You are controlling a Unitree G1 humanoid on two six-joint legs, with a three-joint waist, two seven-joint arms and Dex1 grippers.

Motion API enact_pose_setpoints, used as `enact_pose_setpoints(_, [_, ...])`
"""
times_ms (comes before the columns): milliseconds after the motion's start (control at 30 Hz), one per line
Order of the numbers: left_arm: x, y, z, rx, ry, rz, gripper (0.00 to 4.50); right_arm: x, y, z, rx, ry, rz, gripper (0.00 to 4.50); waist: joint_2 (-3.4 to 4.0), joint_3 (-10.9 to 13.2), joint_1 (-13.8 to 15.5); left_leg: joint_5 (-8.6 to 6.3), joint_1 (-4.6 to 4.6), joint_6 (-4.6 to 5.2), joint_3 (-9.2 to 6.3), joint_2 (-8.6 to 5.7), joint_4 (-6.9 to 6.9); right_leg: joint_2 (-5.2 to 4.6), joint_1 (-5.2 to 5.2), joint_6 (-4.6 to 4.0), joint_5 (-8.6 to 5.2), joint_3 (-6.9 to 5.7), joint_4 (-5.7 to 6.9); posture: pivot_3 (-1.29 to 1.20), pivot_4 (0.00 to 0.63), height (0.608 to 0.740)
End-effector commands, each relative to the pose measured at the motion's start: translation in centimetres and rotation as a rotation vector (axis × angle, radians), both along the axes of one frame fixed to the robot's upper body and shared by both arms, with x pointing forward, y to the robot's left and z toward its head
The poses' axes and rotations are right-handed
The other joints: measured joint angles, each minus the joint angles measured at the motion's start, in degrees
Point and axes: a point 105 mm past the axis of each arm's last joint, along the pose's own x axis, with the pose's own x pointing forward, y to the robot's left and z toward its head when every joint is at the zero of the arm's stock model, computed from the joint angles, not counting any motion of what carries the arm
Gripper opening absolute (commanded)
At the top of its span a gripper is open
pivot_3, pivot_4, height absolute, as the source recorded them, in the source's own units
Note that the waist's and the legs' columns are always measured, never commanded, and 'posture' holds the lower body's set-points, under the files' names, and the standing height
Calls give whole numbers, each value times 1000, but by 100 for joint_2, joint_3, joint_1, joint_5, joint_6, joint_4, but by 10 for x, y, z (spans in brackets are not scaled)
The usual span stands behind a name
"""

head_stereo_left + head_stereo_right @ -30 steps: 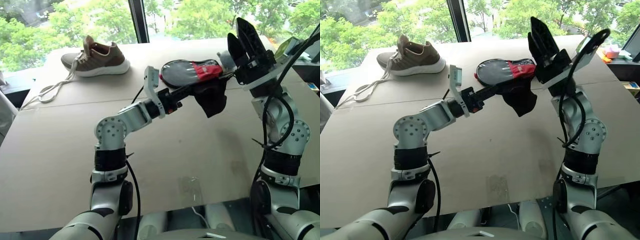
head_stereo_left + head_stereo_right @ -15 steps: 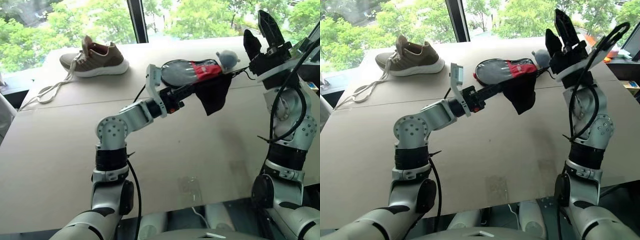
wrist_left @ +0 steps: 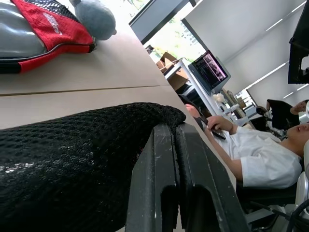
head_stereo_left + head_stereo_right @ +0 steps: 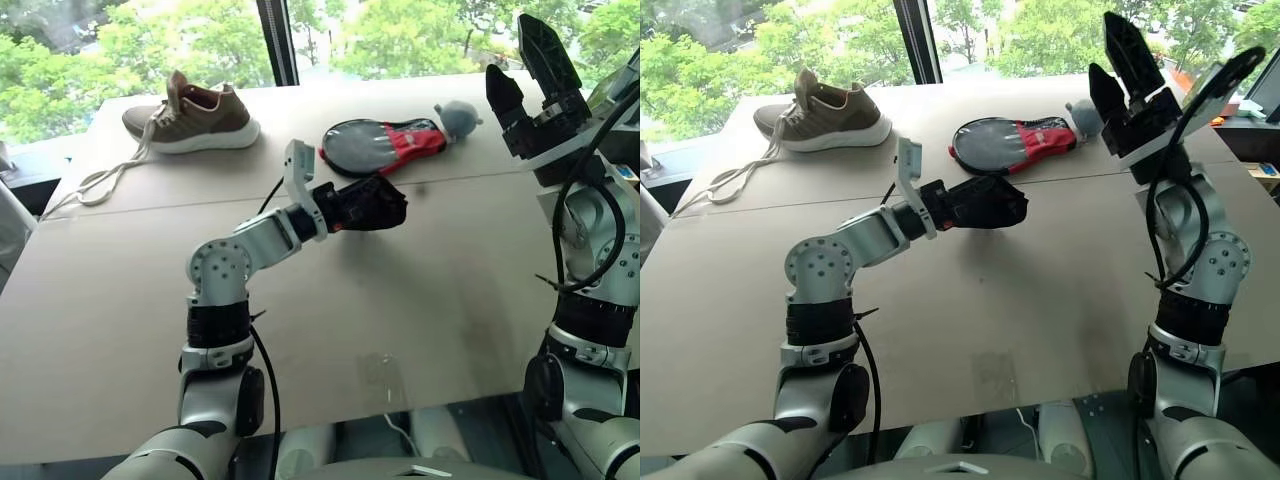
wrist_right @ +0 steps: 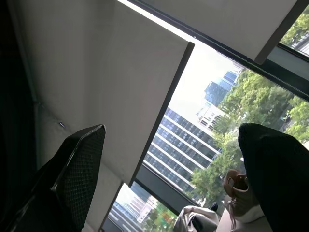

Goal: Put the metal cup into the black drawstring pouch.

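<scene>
L fingers (image 3: 178,164) clenched on soft black mesh drawstring pouch (image 4: 368,205), held above beige table (image 4: 400,300). R fingers (image 4: 532,70) spread wide, empty, raised well apart from pouch.

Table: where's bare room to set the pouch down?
Bare: the near table between both arms, and the left side in front of the sneaker. Crowded: the far edge, where the sneaker, the black-and-red case and a grey plush ball lie. The left gripper holds the black drawstring pouch above the middle.

near tabletop (image 4: 420,300) bare – free | far edge: shoe (image 4: 195,115), paddle case (image 4: 385,145)
</scene>
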Motion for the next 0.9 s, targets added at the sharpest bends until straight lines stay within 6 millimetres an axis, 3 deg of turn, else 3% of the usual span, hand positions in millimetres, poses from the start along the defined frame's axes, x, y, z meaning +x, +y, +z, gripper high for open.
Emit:
enact_pose_setpoints(33, [-4,3,11,-20,-46,2,0,4,10,-30,-351,-43,-117,4481,0,0,-3,0,-1,0,1,-1,0,0,0,0,0,0,-1,0,150,740])
enact_pose_setpoints(200, [-5,7,5,-10,-30,10,0,8,5,-101,-943,-170,-232,4481,0,0,-6,0,2,0,9,0,1,3,-1,0,0,3,0,0,150,740])
enact_pose_setpoints(267, [-6,9,3,11,-29,4,0,7,-1,-120,-1072,-208,-230,4481,-2,0,-10,0,3,0,19,-2,3,6,2,2,-1,2,-1,0,150,740])
enact_pose_setpoints(400, [-7,21,5,42,-37,6,0,3,-5,-139,-1206,-271,-211,4481,-2,0,-33,0,10,-1,23,6,6,9,4,3,0,15,2,0,150,740])
enact_pose_setpoints(533, [-9,32,6,83,-45,5,0,4,0,-169,-1421,-363,-192,4481,-6,-2,-14,0,16,-1,21,10,7,15,10,2,0,15,1,0,150,740])
enact_pose_setpoints(667, [-17,44,9,158,-77,-17,0,13,7,-174,-1402,-359,-220,4481,-6,-1,-20,0,14,-3,19,11,6,14,7,2,1,15,-1,0,150,740])
enact_pose_setpoints(900, [-14,62,42,280,-216,9,0,23,8,-169,-1373,-348,-267,4481,-8,0,14,0,14,-3,10,10,3,14,7,0,1,10,-1,0,150,740])
